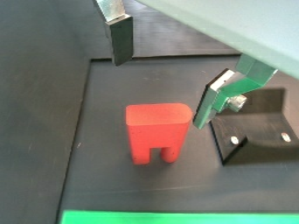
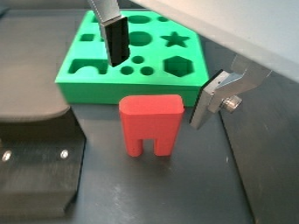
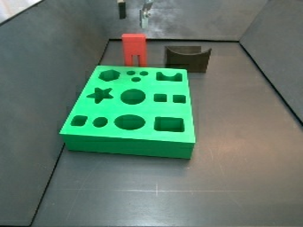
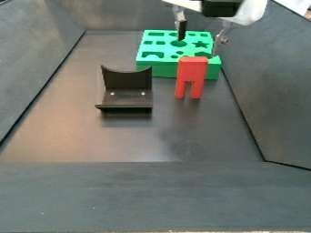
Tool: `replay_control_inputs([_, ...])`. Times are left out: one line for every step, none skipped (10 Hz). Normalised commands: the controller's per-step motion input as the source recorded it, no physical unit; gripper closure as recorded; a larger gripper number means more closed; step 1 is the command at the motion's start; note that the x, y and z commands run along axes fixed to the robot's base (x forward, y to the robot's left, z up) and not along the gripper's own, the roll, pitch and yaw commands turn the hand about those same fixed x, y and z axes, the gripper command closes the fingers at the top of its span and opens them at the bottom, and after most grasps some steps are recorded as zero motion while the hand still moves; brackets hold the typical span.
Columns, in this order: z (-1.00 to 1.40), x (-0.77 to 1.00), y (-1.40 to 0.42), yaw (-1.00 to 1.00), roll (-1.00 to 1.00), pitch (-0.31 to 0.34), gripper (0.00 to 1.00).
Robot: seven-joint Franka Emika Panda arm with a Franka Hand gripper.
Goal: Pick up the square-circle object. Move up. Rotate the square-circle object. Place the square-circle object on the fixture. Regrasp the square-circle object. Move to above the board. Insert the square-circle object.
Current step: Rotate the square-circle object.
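The red square-circle object [image 4: 192, 76] stands upright on the dark floor with its two legs down, near the green board [image 4: 155, 65] and the fixture [image 4: 124, 89]. It also shows in both wrist views [image 1: 156, 129] [image 2: 151, 122] and in both side views [image 3: 134, 48]. My gripper [image 4: 202, 32] hangs above it, open and empty, with one finger on either side and clear of the block. The gripper shows in both wrist views [image 1: 167, 74] [image 2: 162, 74] and at the edge of a side view [image 3: 133, 11].
The green board [image 3: 119, 144] [image 2: 93, 90] lies flat with several shaped holes; only its edge [image 1: 176, 217] shows in a wrist view. The dark fixture [image 3: 187, 57] [image 1: 260, 131] [image 2: 35, 166] stands close beside the red block. Grey walls enclose the floor.
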Motion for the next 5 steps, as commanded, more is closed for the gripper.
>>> replay_control_inputs([-0.03,0.03,0.01,1.00,0.02,0.014,0.00])
replay_control_inputs([-0.03,0.03,0.01,1.00,0.02,0.015,0.00])
replay_control_inputs([-0.03,0.03,0.01,1.00,0.02,0.017,0.00])
replay_control_inputs([-0.03,0.03,0.01,1.00,0.02,0.019,0.00])
replay_control_inputs([-0.03,0.03,0.01,1.00,0.02,0.021,0.00])
